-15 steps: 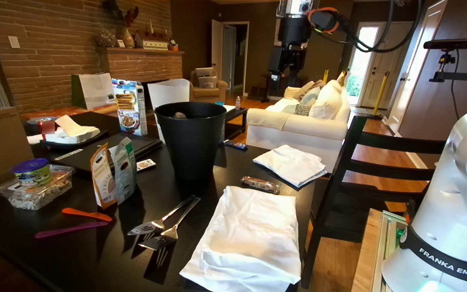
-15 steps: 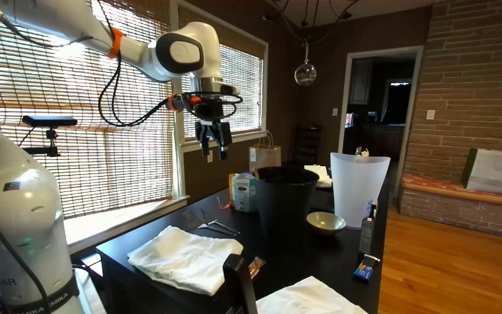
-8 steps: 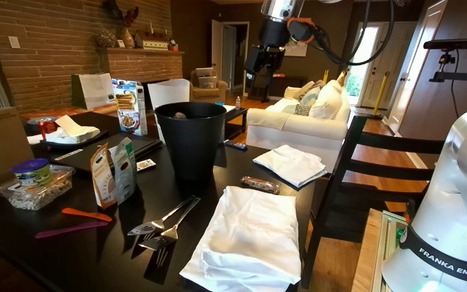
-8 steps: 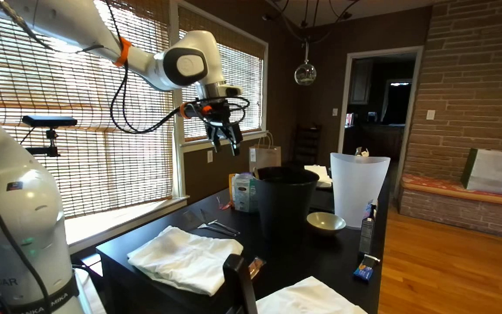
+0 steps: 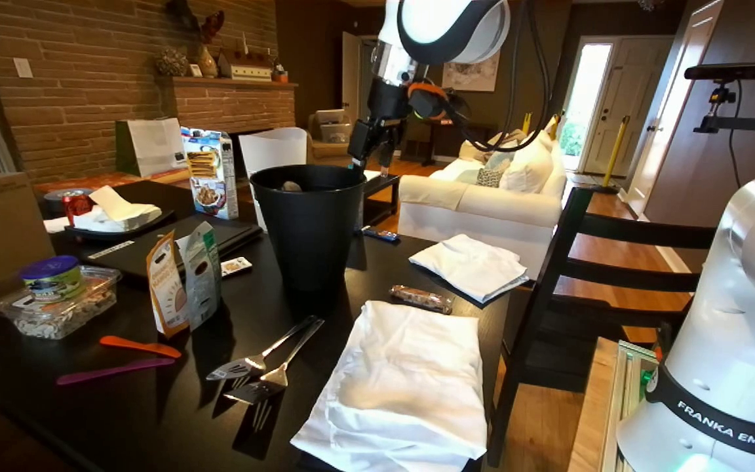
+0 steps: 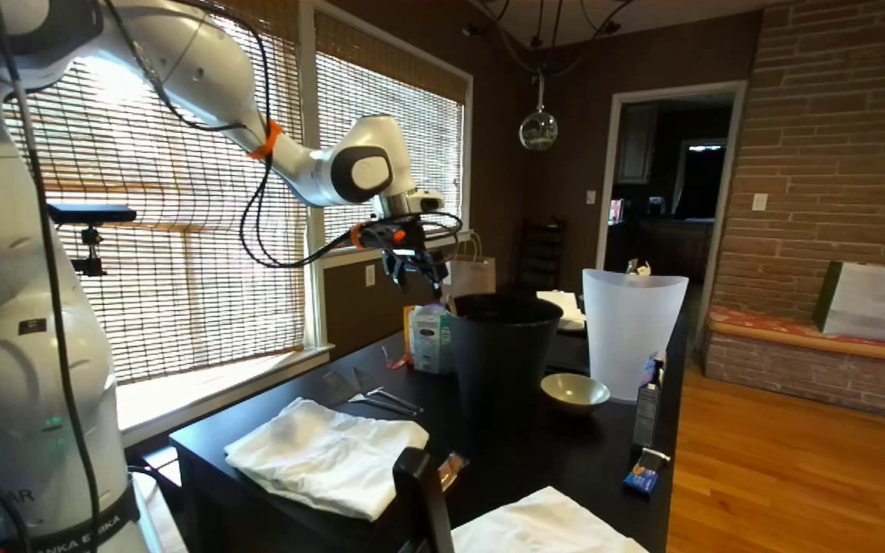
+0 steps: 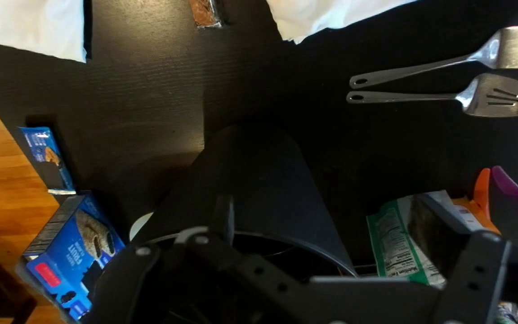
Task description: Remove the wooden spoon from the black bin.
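The black bin stands upright on the dark table; it also shows in the wrist view. A rounded tip of the wooden spoon shows just inside the bin's rim, and it peeks over the rim in an exterior view. The rest of the spoon is hidden in the bin. I cannot make it out in the wrist view. My gripper is open and empty, tilted, beside and slightly above the bin's rim. Its fingers stand wide apart in the wrist view.
Snack pouches stand beside the bin. Two metal spatulas and a folded white cloth lie in front. A bowl, a tall white bin and a blue box are close by. A chair stands at the table's side.
My gripper has moved down and across toward the black bin, to the left in one exterior picture and to the right in another, and has tilted. It stays open. The bin has not moved.
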Robot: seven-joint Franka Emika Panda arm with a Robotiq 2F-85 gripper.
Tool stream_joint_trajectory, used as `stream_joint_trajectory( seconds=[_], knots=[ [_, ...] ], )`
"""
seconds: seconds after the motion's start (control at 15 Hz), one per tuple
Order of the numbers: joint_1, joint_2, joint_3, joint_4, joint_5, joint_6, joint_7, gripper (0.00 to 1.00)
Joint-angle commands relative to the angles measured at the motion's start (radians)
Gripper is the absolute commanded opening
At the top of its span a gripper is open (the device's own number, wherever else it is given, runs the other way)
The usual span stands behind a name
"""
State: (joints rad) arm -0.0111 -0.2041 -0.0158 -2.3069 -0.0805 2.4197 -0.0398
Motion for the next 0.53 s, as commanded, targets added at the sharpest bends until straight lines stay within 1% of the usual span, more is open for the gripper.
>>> stream_joint_trajectory(
  seconds=[0.0, 0.27, 0.33, 0.47],
  knots=[
    [-0.002, 0.017, 0.002, 0.014, 0.001, -0.001, -0.001, 1.0],
    [-0.002, 0.026, 0.002, 0.028, 0.0, -0.001, -0.001, 1.0],
    [0.008, 0.039, -0.005, 0.043, 0.037, -0.008, -0.032, 1.0],
    [0.022, 0.061, -0.009, 0.059, 0.073, 0.007, -0.101, 1.0]
  ],
)
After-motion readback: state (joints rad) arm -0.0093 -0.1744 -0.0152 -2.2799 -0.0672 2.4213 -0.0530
